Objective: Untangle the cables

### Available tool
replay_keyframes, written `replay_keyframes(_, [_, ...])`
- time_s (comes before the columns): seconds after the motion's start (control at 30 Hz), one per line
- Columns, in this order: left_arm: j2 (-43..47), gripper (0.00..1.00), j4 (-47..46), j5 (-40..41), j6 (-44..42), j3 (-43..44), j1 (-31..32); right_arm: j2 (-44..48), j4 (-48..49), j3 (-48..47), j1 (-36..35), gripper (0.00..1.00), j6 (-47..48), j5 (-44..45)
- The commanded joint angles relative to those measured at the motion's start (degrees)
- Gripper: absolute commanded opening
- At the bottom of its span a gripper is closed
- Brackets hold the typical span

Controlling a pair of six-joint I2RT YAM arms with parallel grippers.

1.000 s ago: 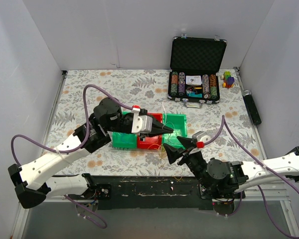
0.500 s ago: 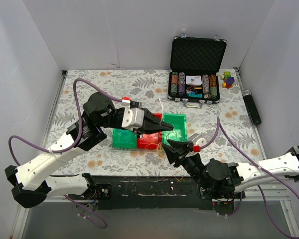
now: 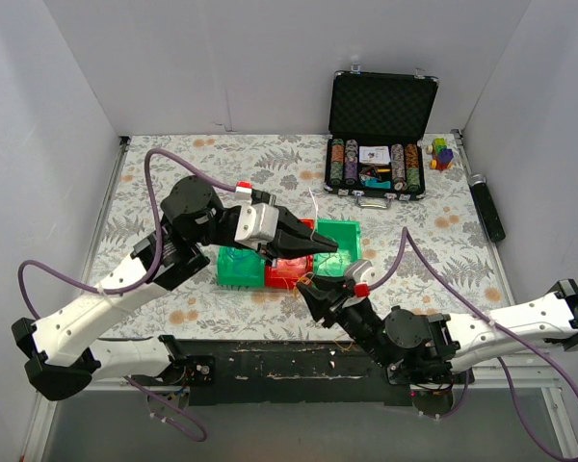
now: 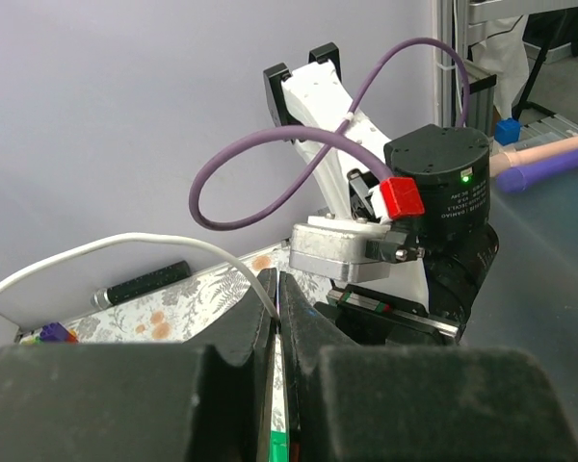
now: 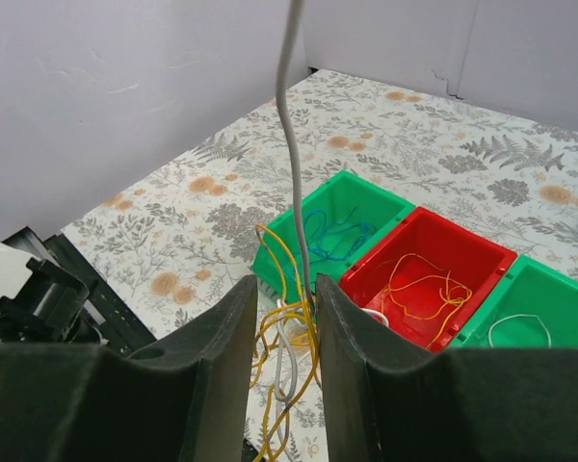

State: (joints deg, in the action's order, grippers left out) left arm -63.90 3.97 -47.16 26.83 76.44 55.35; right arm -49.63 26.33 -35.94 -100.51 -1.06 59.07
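The cables are a loose tangle of yellow-orange and white wires hanging in front of the bins, also seen as cables in the top view. My right gripper stands half closed around this tangle, and a gap still shows between the fingers and the wires. One white cable rises taut out of the tangle. My left gripper is shut on that white cable. In the top view the left gripper hovers over the bins, with the right gripper just below it.
Three bins stand in a row: a green bin with teal wire, a red bin with orange wire, and a green bin with white wire. An open chip case, coloured blocks and a black tool lie at the back right.
My right gripper has moved left along the front of the bins and narrowed its jaws around the tangle. The left arm has shifted slightly, still holding the white cable.
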Motion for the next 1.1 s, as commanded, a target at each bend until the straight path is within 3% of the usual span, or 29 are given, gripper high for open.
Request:
replay_keyframes(0.0, [0.0,0.00,-1.8,-0.5,1.6,3.8,0.2,2.2,-2.7,2.1,-3.0,0.38,-7.4,-1.9])
replay_keyframes(0.5, [-7.4,0.00,-5.5,0.8,7.4,23.9,0.2,0.1,-13.1,11.1,0.0,0.43,-28.7,-5.7])
replay_keyframes(0.67, [-9.5,0.00,-5.5,2.1,7.8,30.0,0.2,2.5,-16.7,16.2,0.2,0.31,-37.0,-5.4])
replay_keyframes(0.83, [-12.1,0.00,-5.4,2.6,7.9,36.0,0.2,2.6,-23.5,19.2,0.2,0.02,-46.7,-5.2])
replay_keyframes(1.07, [-16.3,0.00,-5.4,6.8,1.9,46.5,0.2,-1.3,-30.7,21.3,0.2,0.01,-57.3,-7.0])
